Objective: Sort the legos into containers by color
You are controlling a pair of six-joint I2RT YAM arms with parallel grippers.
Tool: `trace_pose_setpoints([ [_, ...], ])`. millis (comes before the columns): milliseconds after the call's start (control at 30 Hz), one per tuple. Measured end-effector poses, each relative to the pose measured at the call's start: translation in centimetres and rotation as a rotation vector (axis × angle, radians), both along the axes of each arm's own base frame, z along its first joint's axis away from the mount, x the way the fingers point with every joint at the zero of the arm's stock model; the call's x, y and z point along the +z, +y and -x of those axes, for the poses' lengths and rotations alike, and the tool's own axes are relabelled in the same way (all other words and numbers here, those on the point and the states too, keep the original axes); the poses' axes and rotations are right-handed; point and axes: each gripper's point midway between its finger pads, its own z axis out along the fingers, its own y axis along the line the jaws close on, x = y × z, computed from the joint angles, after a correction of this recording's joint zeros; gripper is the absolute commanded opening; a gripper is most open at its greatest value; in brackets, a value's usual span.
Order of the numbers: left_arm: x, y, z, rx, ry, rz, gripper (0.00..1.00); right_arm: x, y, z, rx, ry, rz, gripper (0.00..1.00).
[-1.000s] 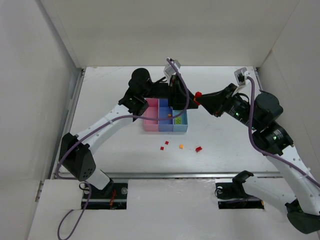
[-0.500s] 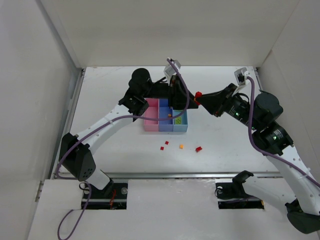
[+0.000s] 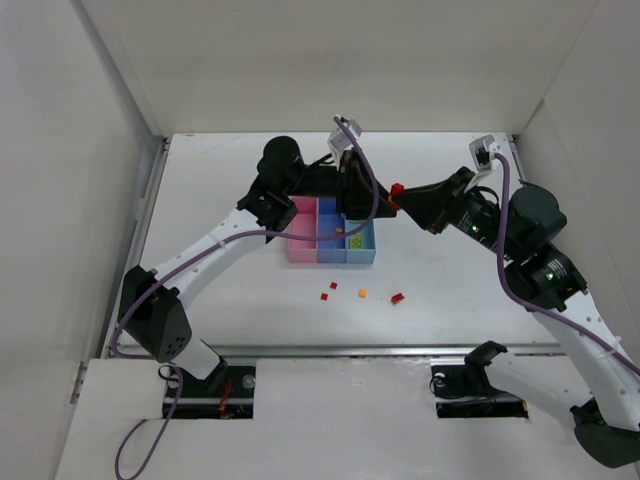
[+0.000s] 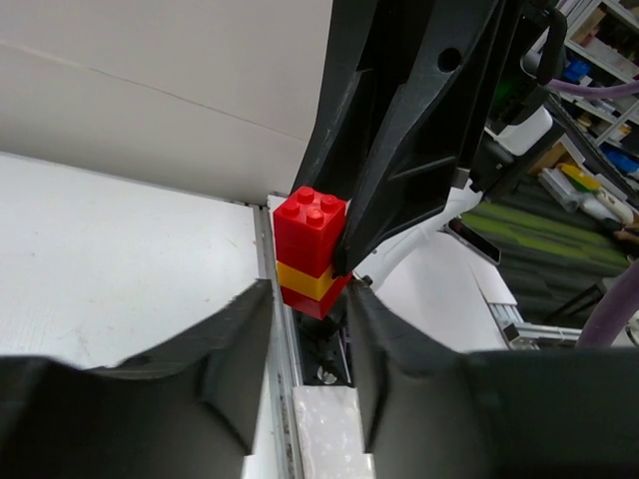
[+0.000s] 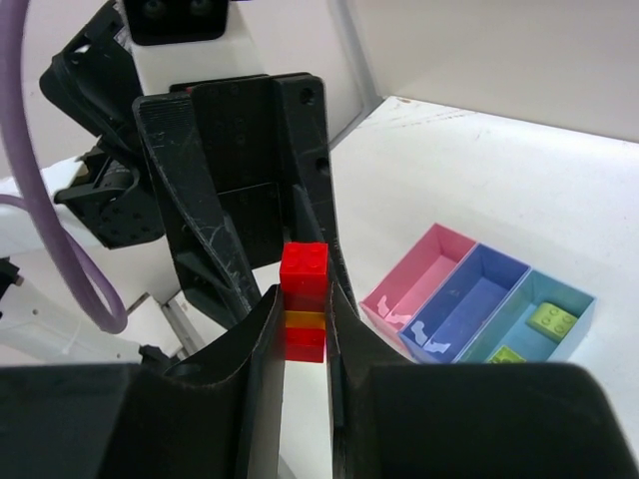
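Observation:
A small lego stack, red on top, an orange-yellow layer, red below (image 5: 304, 311) (image 4: 312, 254) (image 3: 396, 188), hangs in the air behind the containers. My right gripper (image 5: 304, 329) (image 3: 402, 196) is shut on its lower part, and the top brick sticks out past the fingers. My left gripper (image 4: 312, 304) (image 3: 384, 204) faces it, jaws part open around the bottom red brick. The pink bin (image 3: 302, 232), blue-violet bin (image 3: 326, 245) and light blue bin (image 3: 366, 247) sit joined in a row. Yellow-green bricks (image 5: 552, 317) lie in the light blue bin.
Loose legos lie on the table in front of the bins: two tiny red ones (image 3: 324, 296) (image 3: 333, 286), an orange one (image 3: 362, 293) and a red one (image 3: 397, 298). A small orange brick (image 3: 340, 231) shows among the bins. White walls enclose the table.

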Motion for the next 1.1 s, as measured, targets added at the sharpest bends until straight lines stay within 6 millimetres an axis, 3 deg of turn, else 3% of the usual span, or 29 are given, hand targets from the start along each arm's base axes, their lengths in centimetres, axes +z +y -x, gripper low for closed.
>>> trace_pose_setpoints([
  [67, 0.0, 0.0, 0.0, 0.0, 0.004, -0.001, 0.41, 0.0, 0.0, 0.0, 0.001, 0.0, -0.001, 0.0],
  [300, 0.0, 0.0, 0.0, 0.0, 0.008, -0.001, 0.45, 0.1, 0.0, 0.1, 0.001, -0.003, -0.002, 0.0],
  [1100, 1.3, 0.0, -0.1, 0.005, -0.014, 0.02, 0.38, -1.0, 0.1, 0.1, 0.006, 0.016, 0.01, 0.0],
])
